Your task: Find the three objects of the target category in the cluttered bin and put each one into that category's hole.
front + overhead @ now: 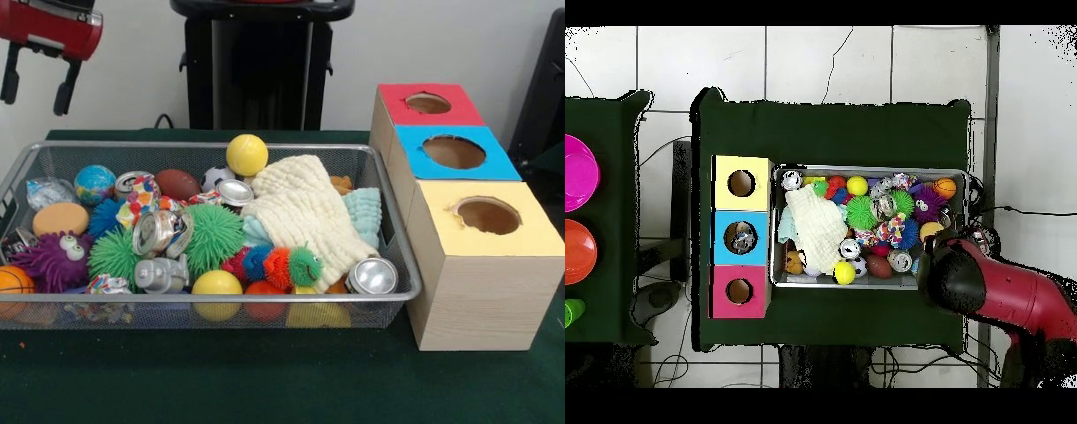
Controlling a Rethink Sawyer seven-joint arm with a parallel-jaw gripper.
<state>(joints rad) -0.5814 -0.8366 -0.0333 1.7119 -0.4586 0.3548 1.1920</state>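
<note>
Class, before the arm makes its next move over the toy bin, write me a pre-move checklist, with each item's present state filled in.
1. Claw clear of the bin: ok, raised above its end, nothing held.
2. Claw open or shut: open.
3. Three holes unblocked: ok for the red box and yellow box; the blue box already holds something in the overhead view.
4. Toys reachable: partly; the cream cloth covers part of the pile.
5. Yellow ball on top: ok, resting free at the back rim.
</note>
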